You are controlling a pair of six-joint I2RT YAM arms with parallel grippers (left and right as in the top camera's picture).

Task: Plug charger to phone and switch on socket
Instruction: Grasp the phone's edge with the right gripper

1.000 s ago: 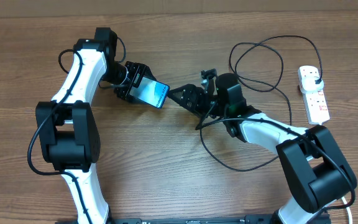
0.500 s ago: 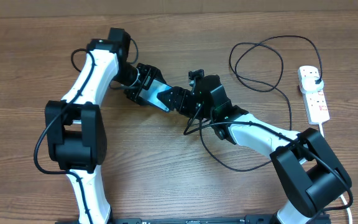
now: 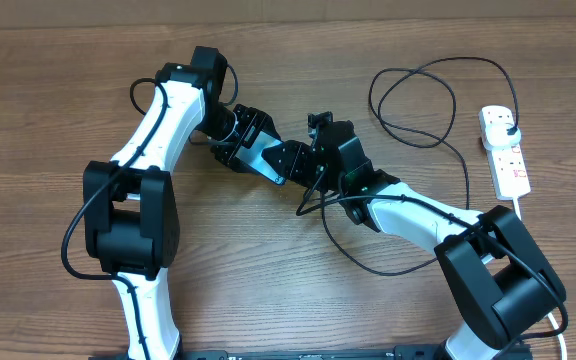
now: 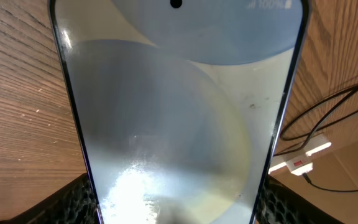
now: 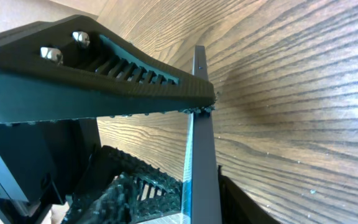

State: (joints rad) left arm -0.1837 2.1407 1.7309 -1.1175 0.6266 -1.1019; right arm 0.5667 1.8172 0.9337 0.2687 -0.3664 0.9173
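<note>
Overhead, within the last second the left claw [image 3: 251, 150] has carried the phone [image 3: 268, 158] rightward and the right claw [image 3: 298, 160] has swung in, so the two now meet at upper centre, no longer apart. My left wrist view is filled by the lit phone [image 4: 179, 124], clamped across its long edges. The right wrist view shows the phone [image 5: 201, 155] edge-on at the upper finger [image 5: 104, 68]; the connector is hidden, and that claw is open, though I cannot tell how far or whether it is moving. The charger [image 3: 372, 100] loops over the counter [image 3: 58, 90] to the socket [image 3: 505, 150] at far right. I judge a handover is under way, with the left claw's release still to come.
</note>
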